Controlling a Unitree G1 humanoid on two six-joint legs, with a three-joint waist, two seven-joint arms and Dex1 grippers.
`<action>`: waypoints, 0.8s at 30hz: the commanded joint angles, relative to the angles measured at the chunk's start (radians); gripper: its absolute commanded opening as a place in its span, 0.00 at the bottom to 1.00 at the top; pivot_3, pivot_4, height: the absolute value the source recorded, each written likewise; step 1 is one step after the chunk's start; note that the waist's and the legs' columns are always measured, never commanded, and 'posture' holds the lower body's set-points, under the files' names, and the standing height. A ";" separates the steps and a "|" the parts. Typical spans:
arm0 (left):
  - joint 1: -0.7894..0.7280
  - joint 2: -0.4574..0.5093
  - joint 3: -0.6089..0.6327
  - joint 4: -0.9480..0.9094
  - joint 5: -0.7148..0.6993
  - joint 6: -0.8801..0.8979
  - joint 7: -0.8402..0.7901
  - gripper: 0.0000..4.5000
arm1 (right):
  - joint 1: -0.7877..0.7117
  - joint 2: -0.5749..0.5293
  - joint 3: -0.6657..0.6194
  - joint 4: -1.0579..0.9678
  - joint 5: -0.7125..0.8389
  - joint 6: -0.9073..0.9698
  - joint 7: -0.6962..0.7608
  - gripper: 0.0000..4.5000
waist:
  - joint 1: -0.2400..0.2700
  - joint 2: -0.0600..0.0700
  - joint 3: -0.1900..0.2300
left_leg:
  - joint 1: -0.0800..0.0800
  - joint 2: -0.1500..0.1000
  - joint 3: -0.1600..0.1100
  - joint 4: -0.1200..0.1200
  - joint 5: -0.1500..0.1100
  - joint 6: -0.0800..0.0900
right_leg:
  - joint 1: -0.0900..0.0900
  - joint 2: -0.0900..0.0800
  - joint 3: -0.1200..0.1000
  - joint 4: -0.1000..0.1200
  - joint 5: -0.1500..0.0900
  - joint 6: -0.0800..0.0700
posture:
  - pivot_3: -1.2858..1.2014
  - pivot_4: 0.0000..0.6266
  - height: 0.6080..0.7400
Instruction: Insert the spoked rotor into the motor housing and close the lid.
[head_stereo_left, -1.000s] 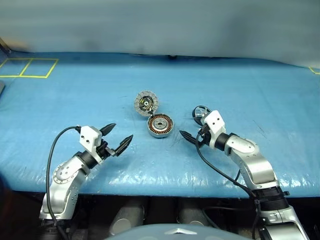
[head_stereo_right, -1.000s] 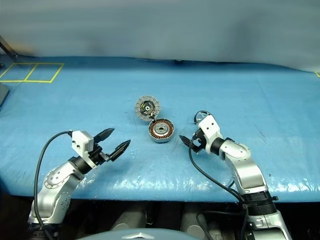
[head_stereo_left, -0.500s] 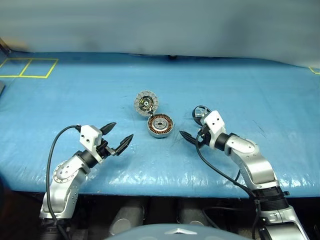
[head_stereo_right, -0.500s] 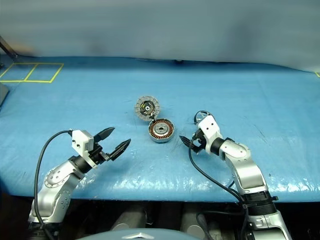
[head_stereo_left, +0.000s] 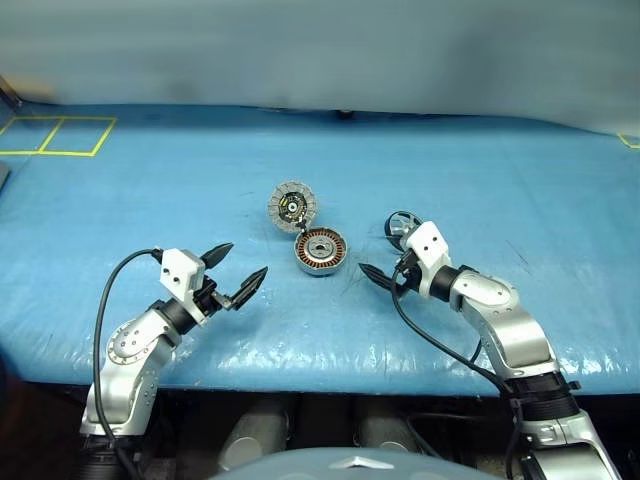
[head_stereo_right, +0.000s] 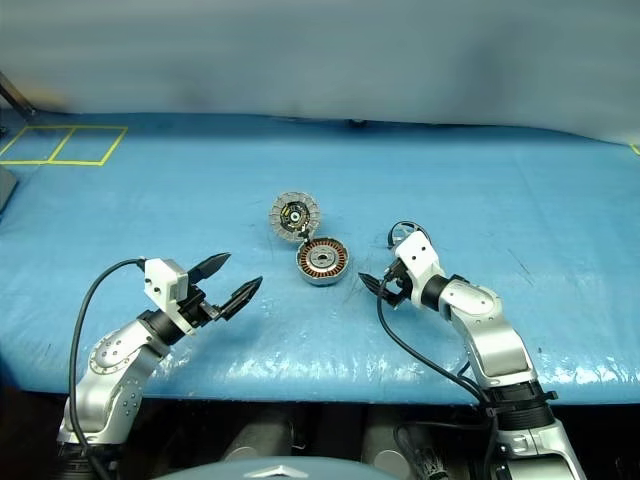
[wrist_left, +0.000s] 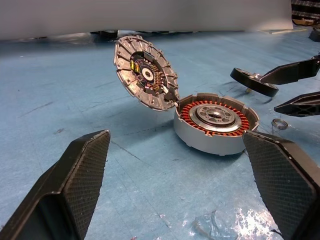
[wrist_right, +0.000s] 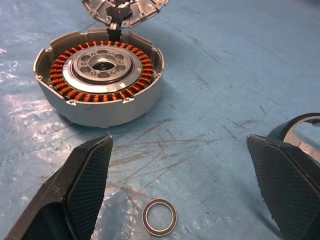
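Note:
The motor housing (head_stereo_left: 320, 252), a round metal cup with copper windings around a silver hub, lies mid-table with its top uncovered. The lid (head_stereo_left: 292, 206) stands tilted up from the housing's far-left edge, its segmented inner face showing. The spoked rotor (head_stereo_left: 402, 226), a dark ring, lies on the mat to the right of the housing, partly behind my right wrist. My right gripper (head_stereo_left: 385, 262) is open and empty, between housing and rotor, pointing left toward the housing (wrist_right: 100, 82). My left gripper (head_stereo_left: 243, 262) is open and empty, left of the housing (wrist_left: 216, 122), pointing at it.
A small metal ring (wrist_right: 159, 218) lies loose on the blue mat (head_stereo_left: 480, 190) between my right gripper's fingers, near the housing. Yellow tape squares (head_stereo_left: 55, 135) mark the far left corner. A black cable hangs from each wrist over the table's front edge.

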 joint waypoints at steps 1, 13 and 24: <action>-0.004 0.002 0.005 -0.038 -0.003 -0.014 -0.003 1.00 | -0.035 -0.064 0.048 -0.049 -0.055 -0.010 0.044 0.99 | 0.000 0.000 0.000 | 0.000 0.000 0.000 0.000 0.000 0.000 | 0.000 0.000 0.000 0.000 0.000 0.000 | 0.52 0.24 1.00; -0.013 0.001 -0.001 -0.035 -0.002 -0.011 -0.005 1.00 | -0.351 -0.182 0.356 -0.074 -0.269 -0.071 0.318 0.99 | -0.004 -0.001 0.000 | -0.001 0.001 0.002 0.001 -0.001 0.001 | 0.000 0.000 0.000 -0.002 0.001 0.001 | 0.52 0.24 1.00; -0.006 0.000 -0.001 -0.042 0.000 -0.009 0.002 1.00 | -0.504 -0.075 0.464 0.112 -0.383 -0.175 0.366 0.99 | 0.001 -0.002 0.000 | -0.001 0.001 0.002 0.001 -0.001 0.002 | 0.000 0.000 0.000 -0.005 0.001 0.002 | 0.52 0.24 1.00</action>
